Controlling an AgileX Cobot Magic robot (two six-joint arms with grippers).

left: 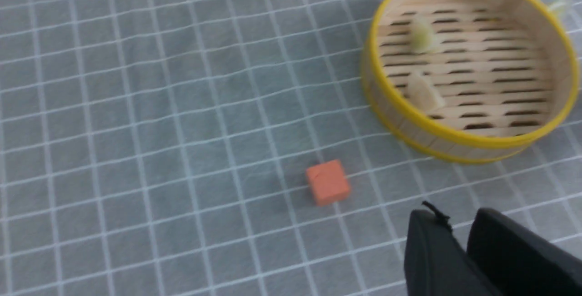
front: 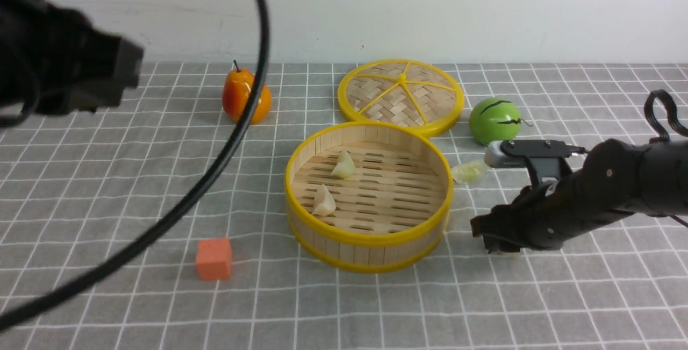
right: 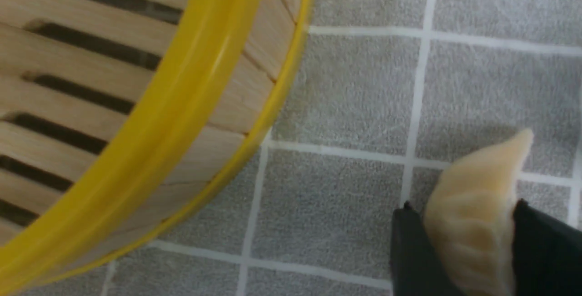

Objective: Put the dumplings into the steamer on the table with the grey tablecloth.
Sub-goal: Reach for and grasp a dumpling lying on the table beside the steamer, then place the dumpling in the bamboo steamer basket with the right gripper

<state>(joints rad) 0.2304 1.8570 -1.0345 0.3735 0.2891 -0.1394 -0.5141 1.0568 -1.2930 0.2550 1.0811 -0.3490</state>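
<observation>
The steamer (front: 371, 241) stands mid-table on the grey tablecloth (front: 107, 188). Two dumplings lie on its floor, one towards the back (front: 344, 166) and one at the left (front: 324, 201). A third dumpling (front: 469, 171) lies on the cloth just right of the steamer. My right gripper (front: 497, 245) is low over the cloth right of the steamer's wall (right: 182, 105). It (right: 468, 250) is closing on a fourth dumpling (right: 473, 214). My left gripper (left: 459, 237) is slightly open and empty, high above the cloth left of the steamer (left: 454, 134).
The flat woven lid (front: 400, 94) lies behind the steamer. A green fruit (front: 494, 120) sits to its right, an orange fruit (front: 244, 97) at back left. An orange cube (front: 214, 258) lies front left of the steamer. A black cable (front: 215, 172) crosses the front view's left.
</observation>
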